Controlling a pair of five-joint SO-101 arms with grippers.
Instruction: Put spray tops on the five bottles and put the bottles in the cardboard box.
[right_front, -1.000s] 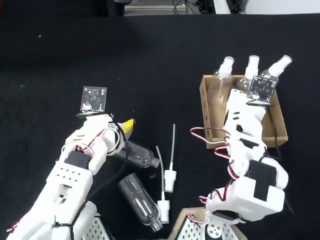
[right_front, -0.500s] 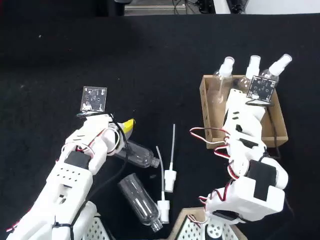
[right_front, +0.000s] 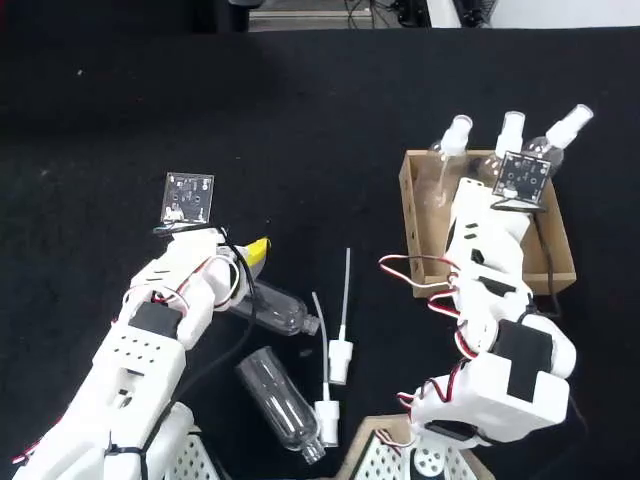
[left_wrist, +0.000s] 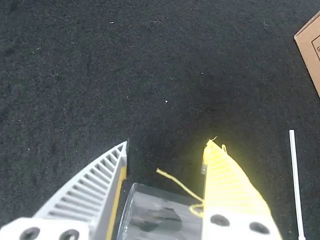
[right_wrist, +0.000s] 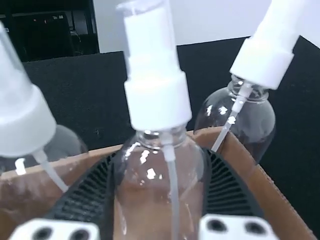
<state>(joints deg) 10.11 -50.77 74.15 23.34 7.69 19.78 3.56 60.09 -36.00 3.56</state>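
Away from the cardboard box (right_front: 413, 215), toward the left arm, we see two loose spray tops (right_front: 339, 357) and a spare uncapped bottle (right_front: 278, 398) lying on the black worktop (right_front: 300, 110). Inside the box, the right tool (right_wrist: 159, 172) pinches the middle capped bottle (right_wrist: 160, 150), with capped neighbours (right_wrist: 252, 107) on either side. The left tool (left_wrist: 167, 150) pinches a lying bottle (left_wrist: 160, 217).

Robotics lab bench (right_front: 300, 100): black cloth cover, two white printed arms (right_front: 150, 340) with exposed wiring (right_front: 410, 270), bare camera boards (right_front: 188, 198), cable clutter (right_front: 375, 12) behind.
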